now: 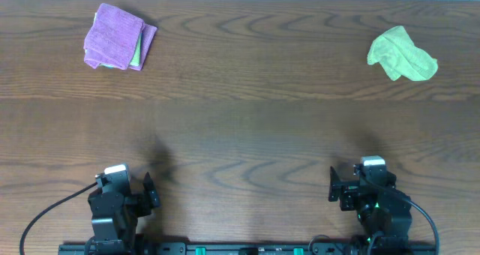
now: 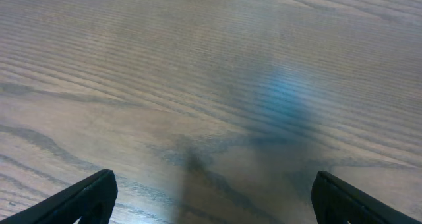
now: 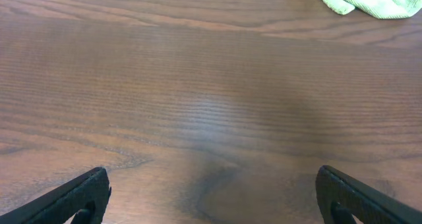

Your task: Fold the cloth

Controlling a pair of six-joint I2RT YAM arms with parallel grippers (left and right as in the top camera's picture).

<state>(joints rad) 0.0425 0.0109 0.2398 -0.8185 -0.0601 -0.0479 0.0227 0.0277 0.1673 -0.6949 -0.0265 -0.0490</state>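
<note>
Fingers, left [image 2: 89,199]: spread wide on the left gripper [image 2: 211,201], nothing between them, only bare wood underneath.
Fingers, right [image 3: 79,197]: same story on the right gripper [image 3: 214,196], parted and empty.
Cloth [image 1: 401,54]: lying at the far right of the table [image 1: 240,120], bunched in a crumpled heap, well apart from both grippers and nearer the right arm. It just peeks in at the top edge of the right wrist view.
Feel: looks soft, light and limp, and I'd say it will sag and hold no shape when lifted. No breakage worry, though it may drag on the wood grain.
Grip spot: a loose outer edge or corner of the heap looks the best bet, pinched low against the table.
Tag: too small to make out from here.
Watch for: the jaws catching several bunched layers at once, so I reckon it wants spreading flat first.
Purple cloth [image 1: 116,36]: far left, already folded, a pale green strip at its side. Not our target.
</note>
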